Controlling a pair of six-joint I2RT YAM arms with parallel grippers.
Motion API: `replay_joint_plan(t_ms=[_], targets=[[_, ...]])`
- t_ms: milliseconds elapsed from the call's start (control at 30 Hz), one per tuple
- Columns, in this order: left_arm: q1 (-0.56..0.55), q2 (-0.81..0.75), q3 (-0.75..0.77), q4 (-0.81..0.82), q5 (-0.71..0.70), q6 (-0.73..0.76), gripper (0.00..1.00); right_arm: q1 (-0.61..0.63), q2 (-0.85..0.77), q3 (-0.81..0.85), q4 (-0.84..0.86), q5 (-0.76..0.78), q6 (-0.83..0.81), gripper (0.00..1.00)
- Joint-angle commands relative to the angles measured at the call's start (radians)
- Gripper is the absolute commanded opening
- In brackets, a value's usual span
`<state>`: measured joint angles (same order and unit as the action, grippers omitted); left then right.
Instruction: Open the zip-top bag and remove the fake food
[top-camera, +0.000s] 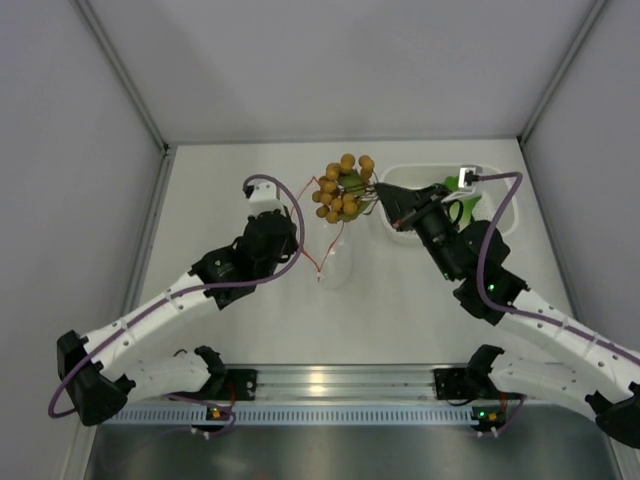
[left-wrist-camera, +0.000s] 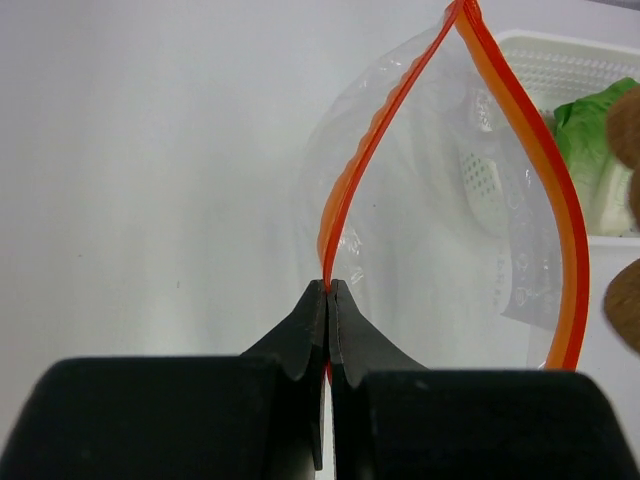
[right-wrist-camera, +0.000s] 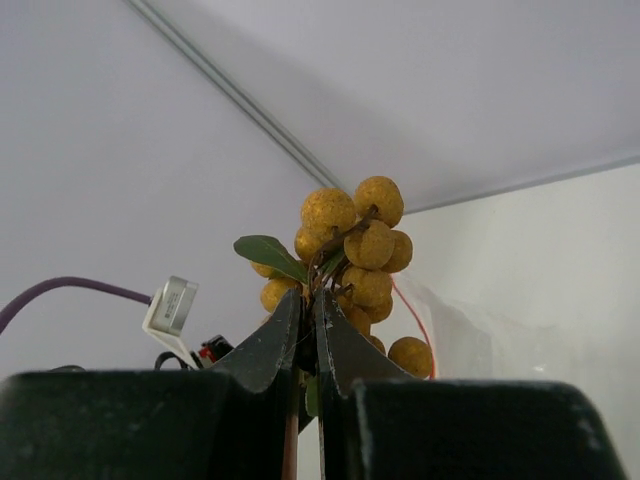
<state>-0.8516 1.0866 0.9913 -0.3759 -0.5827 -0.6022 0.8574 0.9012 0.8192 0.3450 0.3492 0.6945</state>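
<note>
Left wrist view: pinching the left gripper (left-wrist-camera: 328, 290) tight on the orange zip strip (left-wrist-camera: 347, 190) of the bag (left-wrist-camera: 440, 300), holding the mouth wide open mid-table. Clenching the right gripper (right-wrist-camera: 310, 305) on the ball cluster (right-wrist-camera: 362, 240), hanging it between bag and basket (left-wrist-camera: 570, 65), lettuce (left-wrist-camera: 590, 140) already inside; apparently nearing the end, lime fruit not showing.

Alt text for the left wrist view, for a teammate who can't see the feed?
The left gripper is shut on the orange-red zip strip of the clear zip-top bag, whose mouth gapes open. Behind it, a white perforated basket holds green lettuce; brown fake-fruit balls show at the right edge.
</note>
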Motion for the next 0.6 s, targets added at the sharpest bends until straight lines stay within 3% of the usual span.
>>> replay_joint_plan(t_ms=[0, 333, 567], targets=[[-0.001, -0.001, 0.066, -0.027, -0.078, 0.048, 0.00, -0.072, -0.031, 0.089, -0.128, -0.021, -0.021, 0.00], [0.025, 0.019, 0.162, -0.099, -0.082, 0.136, 0.00, -0.293, -0.025, 0.130, -0.305, -0.088, -0.018, 0.00], [0.036, 0.006, 0.181, -0.170, -0.060, 0.165, 0.00, -0.469, 0.048, 0.144, -0.336, -0.113, -0.061, 0.00]])
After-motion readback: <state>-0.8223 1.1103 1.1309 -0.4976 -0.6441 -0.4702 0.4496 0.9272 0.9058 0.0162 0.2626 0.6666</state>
